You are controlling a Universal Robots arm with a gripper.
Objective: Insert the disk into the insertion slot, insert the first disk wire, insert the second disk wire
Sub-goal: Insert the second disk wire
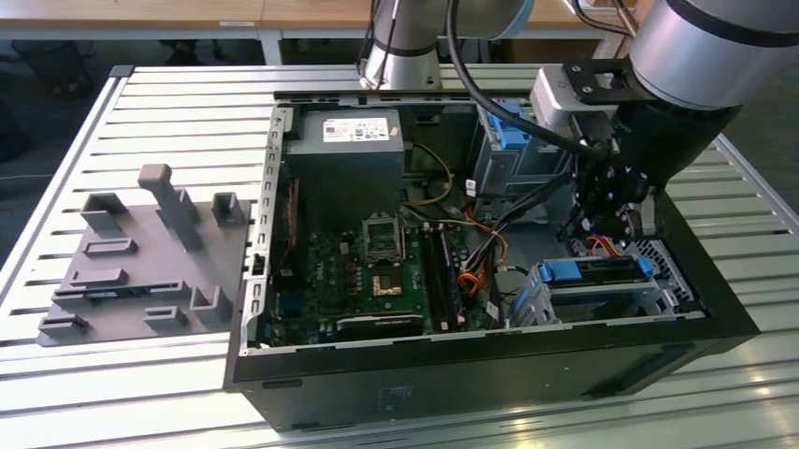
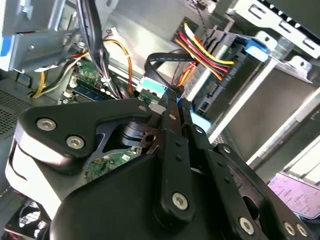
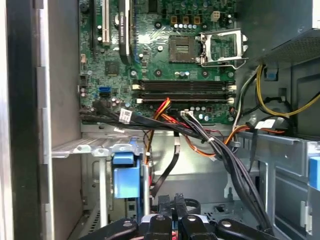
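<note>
Gripper [image 1: 620, 217]: black, jointed metal links with silver screws, at centre right of the exterior view, lowered into an open black computer case [image 1: 500, 365]. In both wrist views its two fingers [image 2: 172, 112] stand pressed together on a small blue and black plug [image 2: 184, 106] of a wire.

Disk [image 1: 597, 271]: one, flat, framed in bright blue plastic, seated in the slot [image 1: 587, 295], a low silver metal cage, just below the gripper at lower right of the exterior view.

Green circuit board [image 1: 374, 271]: one, at lower centre of that view.

Wires [image 2: 207, 52]: red, yellow, orange and black bundles, upper centre of the second wrist view.

Grey fixture plate [image 1: 138, 262]: one, with upright blocks, at left on a slatted white table [image 1: 75, 122].
</note>
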